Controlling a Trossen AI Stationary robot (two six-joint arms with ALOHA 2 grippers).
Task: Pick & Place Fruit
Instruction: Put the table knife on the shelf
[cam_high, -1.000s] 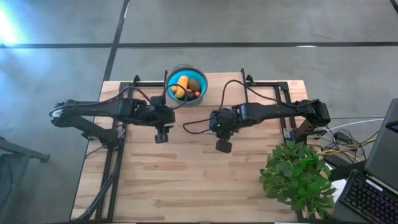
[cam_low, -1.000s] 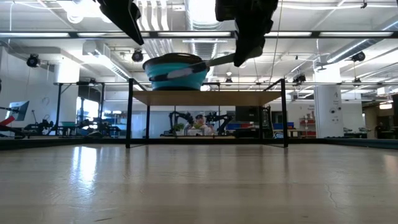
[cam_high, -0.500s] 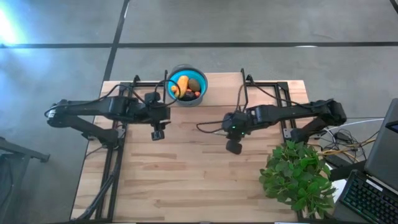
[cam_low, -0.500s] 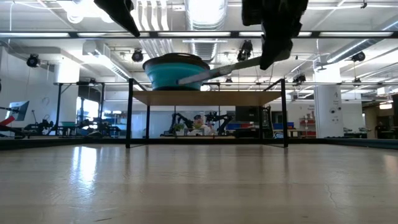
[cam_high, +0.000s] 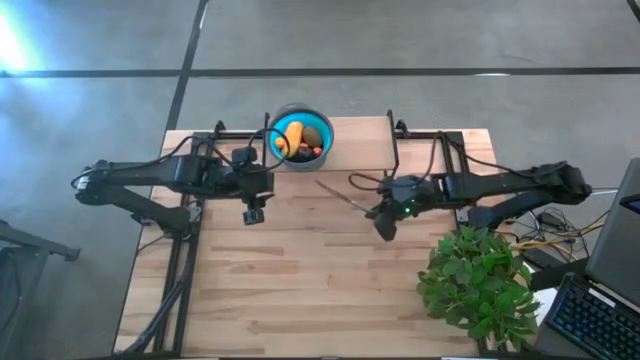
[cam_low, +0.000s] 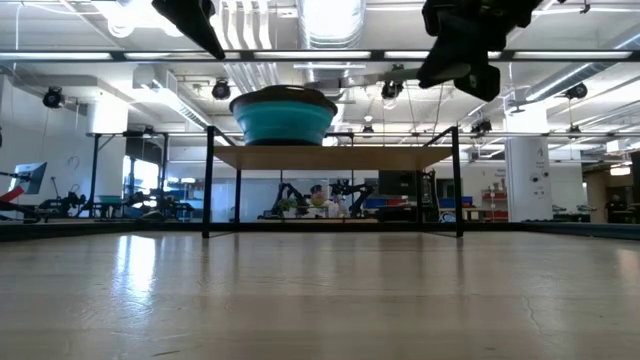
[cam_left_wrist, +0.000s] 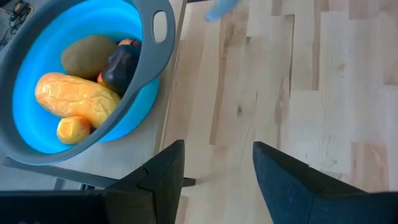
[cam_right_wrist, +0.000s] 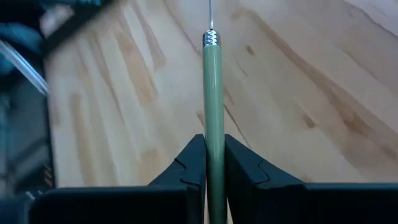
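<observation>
The round blue bowl (cam_high: 300, 140) with a grey rim stands at the table's far edge. In it lies the fruit (cam_left_wrist: 74, 99): an elongated orange-yellow piece, an olive-green oval (cam_left_wrist: 90, 53), a dark round one (cam_left_wrist: 121, 62) and small orange bits. My left gripper (cam_high: 255, 213) hovers open on the near side of the bowl, with nothing between its fingers (cam_left_wrist: 286, 180). To the right of the bowl, my right gripper (cam_high: 384, 224) is shut on a slim green-handled utensil (cam_high: 345, 197), whose thin free end points toward the bowl. My right gripper pinches the utensil's green handle (cam_right_wrist: 212, 124) between its two fingers (cam_right_wrist: 193, 165). The fingers lie along the handle, which runs straight out ahead of them to a metal collar (cam_right_wrist: 211, 37) and a thin shaft. The utensil (cam_low: 375, 74) is lifted clear of the table.
A leafy green plant (cam_high: 480, 280) stands at the table's near right corner, close to my right arm. Black frame rails (cam_high: 395, 130) run along the table's far edge beside the bowl. Bare wood (cam_high: 300, 290) lies in the table's middle and near part.
My right gripper has gone toward the table's right edge, away from the bowl, rolling its wrist and staying shut on the utensil. The utensil's free end, which was in the air in front of the bowl, has come away from it. The bowl still sits level.
</observation>
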